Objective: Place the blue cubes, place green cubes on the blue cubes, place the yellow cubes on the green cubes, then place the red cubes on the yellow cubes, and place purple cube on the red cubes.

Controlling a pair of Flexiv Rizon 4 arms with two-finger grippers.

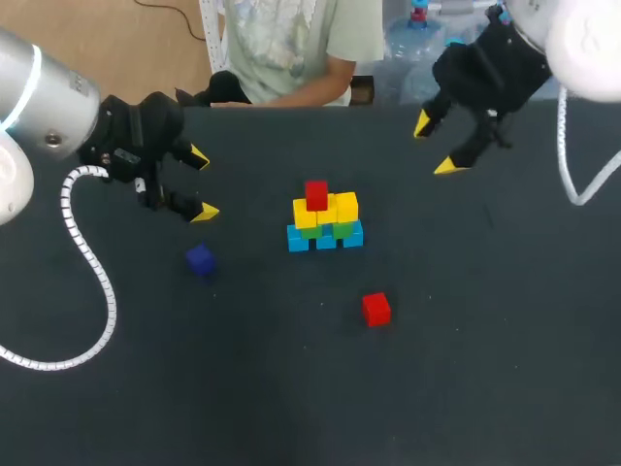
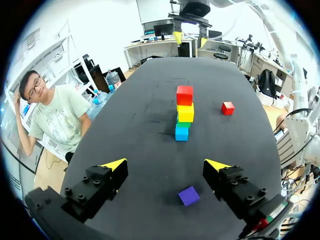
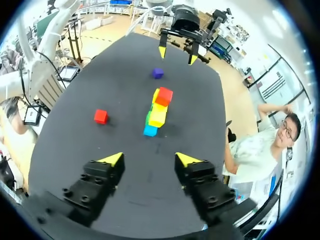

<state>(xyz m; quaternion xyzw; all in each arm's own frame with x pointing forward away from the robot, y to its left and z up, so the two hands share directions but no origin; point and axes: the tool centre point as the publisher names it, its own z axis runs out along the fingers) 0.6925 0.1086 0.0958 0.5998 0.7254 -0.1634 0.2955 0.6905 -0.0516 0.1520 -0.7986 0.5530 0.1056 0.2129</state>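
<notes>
Dark matte table [image 1: 466, 388]. Wide bare stretches lie on every side of the build, and the near half is mostly open. Both grippers hang toward the far edge.

Left gripper [image 1: 202, 184]: over the far-left part, fingers spread wide, holding nothing. Right gripper [image 1: 436, 146]: over the far-right part, only partly open and empty.

Stack [image 1: 325, 218]: mid-table between the two grippers, well apart from each. Blue cubes [image 1: 325, 238] form a row at the base, green cubes [image 1: 342, 230] sit on them, and yellow cubes [image 1: 330, 210] sit above those. One red cube [image 1: 316, 194] tops the stack toward its left end.

Loose red cube [image 1: 376, 309]: alone on the table, nearer the front and right of the stack, touching nothing.

Purple cube [image 1: 200, 258]: flat on the table near the left gripper. The left wrist view puts it under the gripper, between the spread fingers and touching neither.
</notes>
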